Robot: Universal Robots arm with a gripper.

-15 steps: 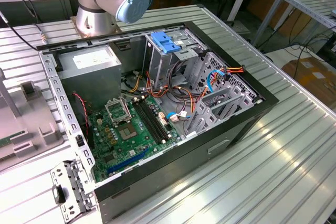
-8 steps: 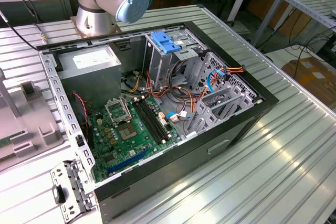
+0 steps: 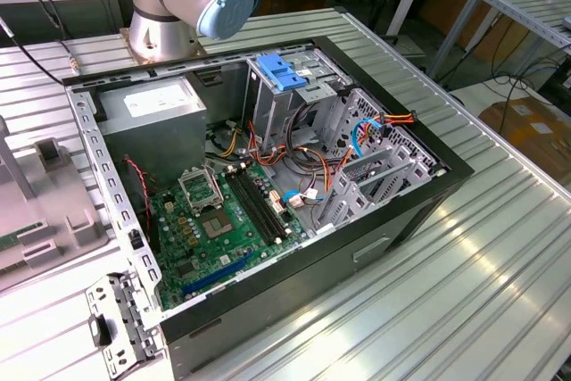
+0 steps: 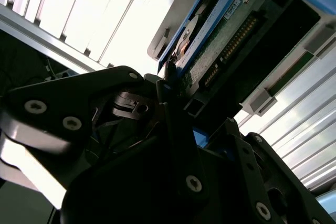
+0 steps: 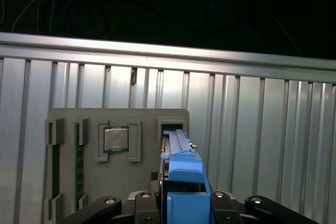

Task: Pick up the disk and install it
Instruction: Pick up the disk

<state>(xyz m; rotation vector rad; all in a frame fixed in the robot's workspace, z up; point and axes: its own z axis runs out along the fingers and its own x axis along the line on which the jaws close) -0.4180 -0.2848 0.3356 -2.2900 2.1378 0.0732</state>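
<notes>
Over the grey parts tray (image 5: 68, 124), my gripper (image 5: 181, 203) is clamped on the disk (image 5: 181, 163), held edge-on by its blue rails; its far end seems to meet a tray slot, just beside the processor chip (image 5: 115, 139) in its recess.

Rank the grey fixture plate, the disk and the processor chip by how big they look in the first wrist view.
1. grey fixture plate, clearly largest.
2. the disk, but it is edge-on and nearest the camera, so its rank against the chip is unsure.
3. processor chip, smallest as seen.
</notes>
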